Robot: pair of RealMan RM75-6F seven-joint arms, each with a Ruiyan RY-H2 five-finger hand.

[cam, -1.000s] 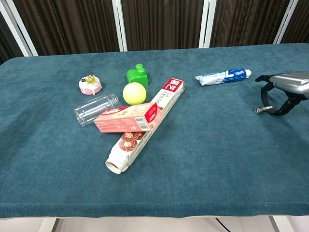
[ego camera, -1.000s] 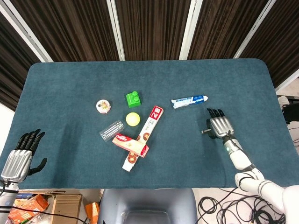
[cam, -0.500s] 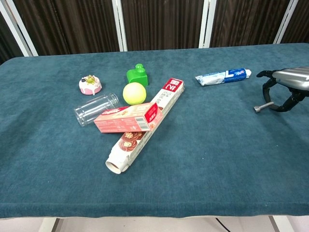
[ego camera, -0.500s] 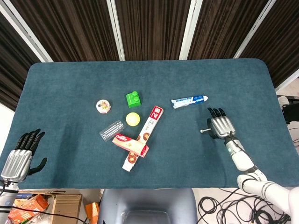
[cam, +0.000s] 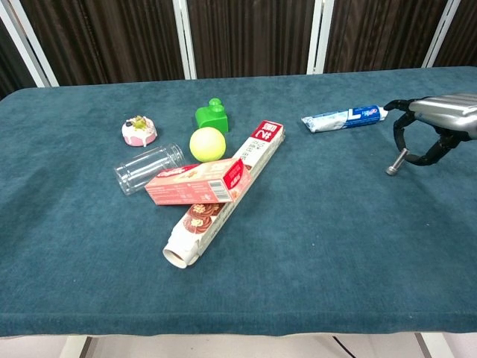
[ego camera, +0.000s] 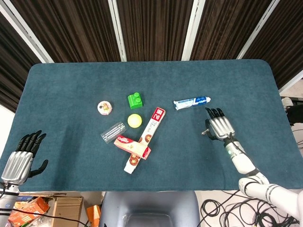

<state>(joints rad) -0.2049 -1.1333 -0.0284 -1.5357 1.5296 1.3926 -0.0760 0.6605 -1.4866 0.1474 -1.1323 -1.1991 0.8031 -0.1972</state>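
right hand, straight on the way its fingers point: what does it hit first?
Probably the toothpaste tube: the right hand has its fingers aimed up-table, slightly left, toward the tube's cap end. It might just pass it; depth is unclear.

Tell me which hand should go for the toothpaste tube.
Right. The right hand hovers open just beside the toothpaste tube, while the left hand sits off the table's near left corner.

Teal table (ego camera: 71, 85); green block (ego camera: 135, 100); yellow ball (ego camera: 134, 120); blue-white tube (ego camera: 191, 102); red-white box (ego camera: 132, 146); silver-black right hand (ego camera: 219, 126).
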